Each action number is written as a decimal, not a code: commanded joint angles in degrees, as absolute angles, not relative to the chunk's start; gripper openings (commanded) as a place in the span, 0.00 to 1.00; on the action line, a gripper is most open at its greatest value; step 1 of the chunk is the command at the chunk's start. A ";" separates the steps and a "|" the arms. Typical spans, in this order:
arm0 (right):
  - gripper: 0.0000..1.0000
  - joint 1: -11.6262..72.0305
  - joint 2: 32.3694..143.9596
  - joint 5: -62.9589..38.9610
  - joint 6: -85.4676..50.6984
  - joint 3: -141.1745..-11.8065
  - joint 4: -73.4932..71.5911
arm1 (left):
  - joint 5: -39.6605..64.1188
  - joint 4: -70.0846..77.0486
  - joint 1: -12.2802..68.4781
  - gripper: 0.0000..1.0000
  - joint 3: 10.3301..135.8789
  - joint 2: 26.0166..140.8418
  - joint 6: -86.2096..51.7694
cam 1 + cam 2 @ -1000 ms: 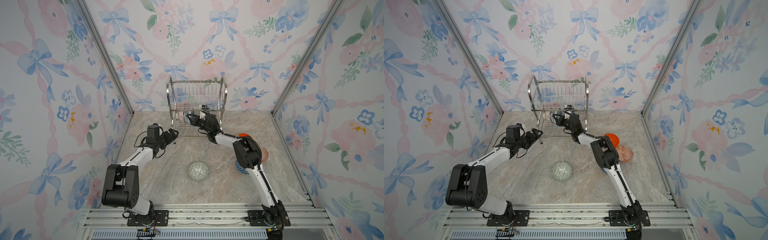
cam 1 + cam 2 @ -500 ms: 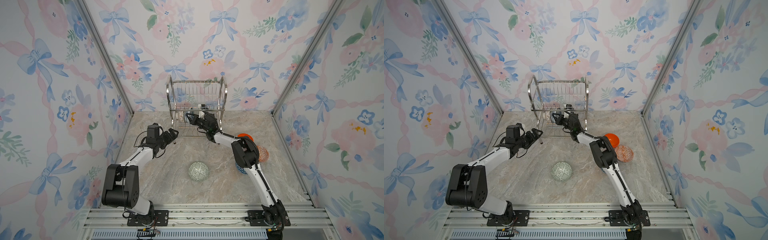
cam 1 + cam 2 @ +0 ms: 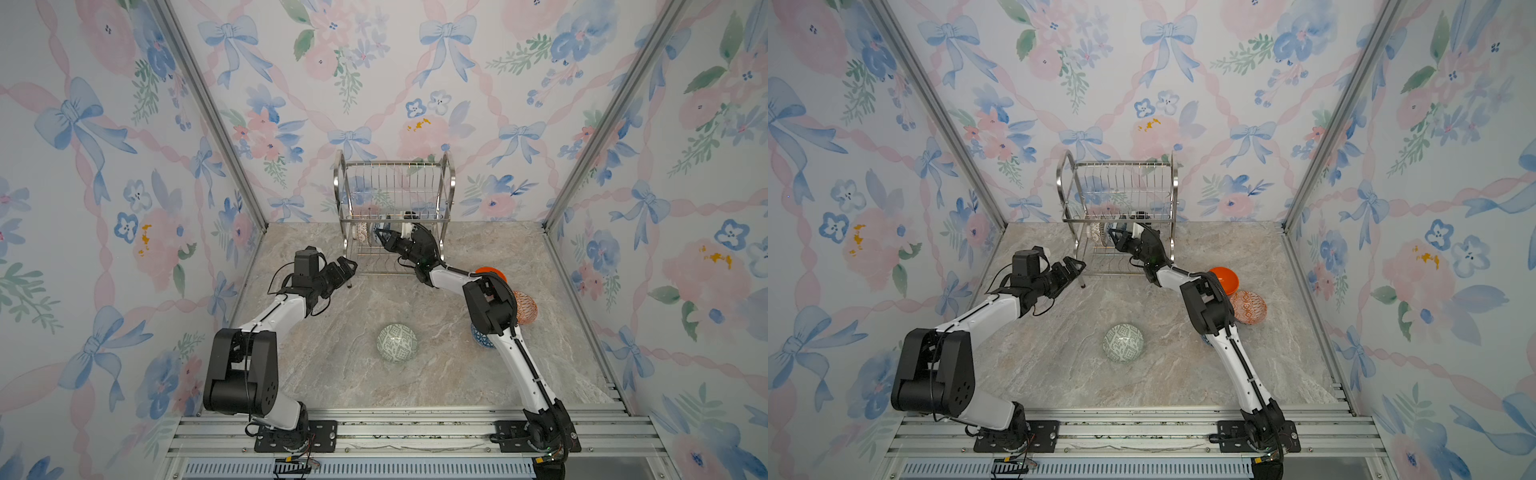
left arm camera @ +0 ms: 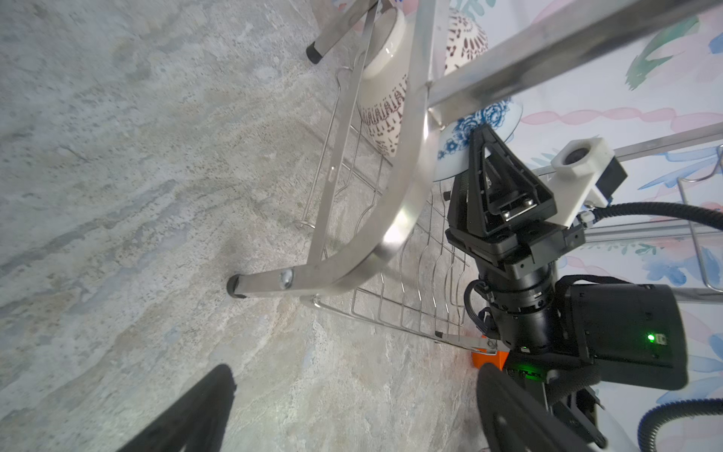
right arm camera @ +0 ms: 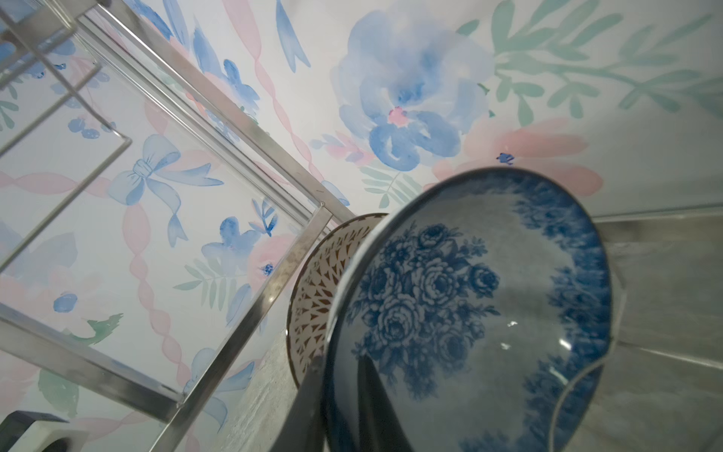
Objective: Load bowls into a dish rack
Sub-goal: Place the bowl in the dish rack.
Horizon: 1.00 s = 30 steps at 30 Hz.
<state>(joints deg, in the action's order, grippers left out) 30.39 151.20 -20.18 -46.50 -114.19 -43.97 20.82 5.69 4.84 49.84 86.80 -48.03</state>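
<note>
Here, left end effector (image 3: 348, 268) agape, right end effector (image 3: 385, 240) straddling floral bowl (image 5: 469, 313), grip unclear

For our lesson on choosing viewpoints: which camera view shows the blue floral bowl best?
Right wrist: the blue floral bowl fills it, rose pattern clear. Left wrist shows only its outside; both top views, a sliver.

Walls (image 3: 415, 83) papered in pale flowers, blue bows and pink ribbons fill the upper frame in both top views. Aluminium posts (image 3: 210, 112) mark the corners. A grey-beige marbled tabletop (image 3: 332, 374) lies lower centre, with a ribbed metal rail (image 3: 415, 432) along the bottom.
</note>
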 commanded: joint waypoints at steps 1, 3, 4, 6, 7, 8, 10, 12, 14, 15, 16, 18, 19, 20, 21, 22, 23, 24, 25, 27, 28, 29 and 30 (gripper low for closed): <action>0.19 29.37 151.65 -19.72 -48.09 -111.31 -41.38 | 20.39 5.84 4.53 0.98 50.71 87.28 -46.32; 0.19 29.31 151.05 -19.98 -47.87 -110.60 -41.59 | 20.35 5.89 4.56 0.98 50.65 87.27 -46.34; 0.19 29.22 150.88 -20.27 -47.65 -110.56 -41.68 | 20.30 5.89 4.56 0.97 50.63 87.27 -46.34; 0.20 29.07 150.44 -20.55 -47.44 -110.28 -41.19 | 20.30 5.86 4.73 0.98 50.62 87.34 -46.36; 0.20 29.00 150.23 -20.80 -47.45 -110.01 -41.45 | 20.30 5.87 4.79 0.98 50.58 87.27 -46.26; 0.20 28.89 149.71 -20.93 -47.67 -109.56 -41.99 | 20.22 5.83 4.78 0.98 50.54 87.28 -46.24; 0.20 28.80 148.76 -21.29 -47.66 -108.64 -42.51 | 20.08 5.88 4.99 0.97 50.54 87.28 -46.23; 0.22 28.65 147.76 -21.84 -47.31 -107.70 -42.95 | 20.06 5.87 5.16 0.98 50.54 87.27 -46.23; 0.25 28.58 146.54 -22.34 -46.89 -106.63 -43.11 | 19.95 5.88 5.36 0.97 50.56 87.18 -46.26; 0.26 28.56 146.11 -22.65 -46.75 -106.16 -43.15 | 19.93 5.86 5.51 0.98 50.62 87.15 -46.31; 0.27 28.56 145.47 -22.83 -46.67 -105.64 -43.41 | 19.79 5.76 5.57 0.98 50.62 87.10 -46.32; 0.29 28.50 144.55 -23.18 -46.74 -104.55 -44.18 | 19.73 5.80 5.93 0.98 50.62 87.06 -46.48; 0.29 28.54 144.00 -23.22 -46.59 -104.11 -44.10 | 19.77 5.80 6.13 0.97 50.70 87.05 -46.49; 0.29 28.48 143.57 -23.21 -46.46 -103.91 -43.89 | 19.77 5.79 6.28 0.97 50.71 87.03 -46.50; 0.29 28.49 143.32 -23.20 -46.47 -103.60 -43.90 | 19.75 5.71 6.31 0.98 50.71 86.95 -46.49; 0.30 28.44 143.12 -23.27 -46.45 -103.47 -44.14 | 19.71 5.69 6.41 0.97 50.71 86.84 -46.61; 0.30 28.44 142.94 -23.33 -46.54 -103.34 -44.12 | 19.62 5.54 6.49 0.97 50.71 86.61 -46.55; 0.30 28.32 142.78 -23.36 -46.58 -103.31 -44.24 | 19.53 5.45 6.50 0.97 50.71 86.49 -46.57; 0.30 28.31 142.70 -23.36 -46.66 -103.29 -44.29 | 19.43 5.30 6.50 0.98 50.69 86.36 -46.51; 0.31 28.30 142.40 -23.29 -47.00 -103.10 -44.82 | 19.39 5.02 6.50 0.97 50.63 86.06 -46.41; 0.31 28.32 142.14 -23.38 -47.21 -102.87 -45.13 | 19.34 4.93 6.56 0.98 50.62 85.99 -46.41; 0.32 28.27 141.93 -23.46 -47.35 -102.57 -45.70 | 19.34 4.81 6.58 0.97 50.62 85.95 -46.41; 0.32 28.21 141.62 -23.50 -47.46 -102.23 -46.17 | 19.43 4.77 6.54 0.98 50.62 85.87 -46.41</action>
<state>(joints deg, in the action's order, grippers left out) 29.43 145.05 -22.59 -46.57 -103.44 -44.51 19.97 5.69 6.26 49.84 86.80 -48.01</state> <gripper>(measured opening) 0.321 0.975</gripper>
